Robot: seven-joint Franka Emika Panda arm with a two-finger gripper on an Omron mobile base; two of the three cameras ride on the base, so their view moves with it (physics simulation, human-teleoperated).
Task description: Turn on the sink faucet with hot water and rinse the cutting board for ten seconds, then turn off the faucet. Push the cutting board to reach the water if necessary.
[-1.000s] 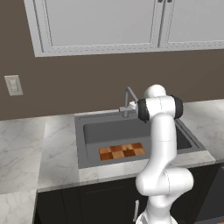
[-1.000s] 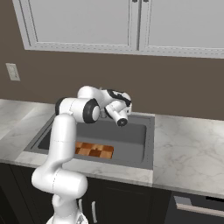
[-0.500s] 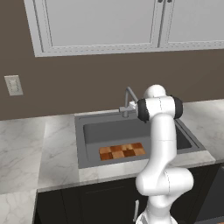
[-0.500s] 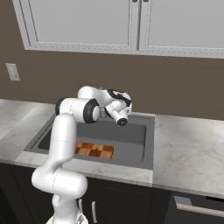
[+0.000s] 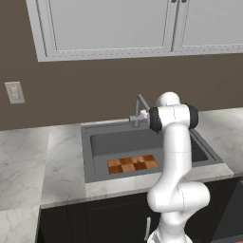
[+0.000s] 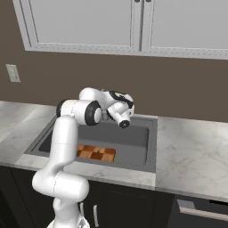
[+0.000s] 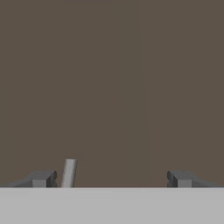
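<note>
Task was barely started, by the look of it. No water stream showed from the faucet in either base view, so the tap most likely had not been turned on yet. Rinsing, the ten-second wait and shutting off all seemed left to do.

The cutting board lay flat on the floor of the sink, toward the front wall and left of centre in the left base view; in the right base view it sat at the near left of the basin, partly behind the arm. Faucet stood at the back rim, spout angled over the basin. Judged from that, the board was well forward of where a stream would land, so a push toward the back might be needed, can't be sure.

The gripper was up near the faucet at the back of the sink, aimed at the brown wall. Hand view showed its fingertips spread wide apart, only one thing between them. A thin pale grey bar rose just inside the left tip, probably part of the faucet; contact unclear. Gripper held nothing.
</note>
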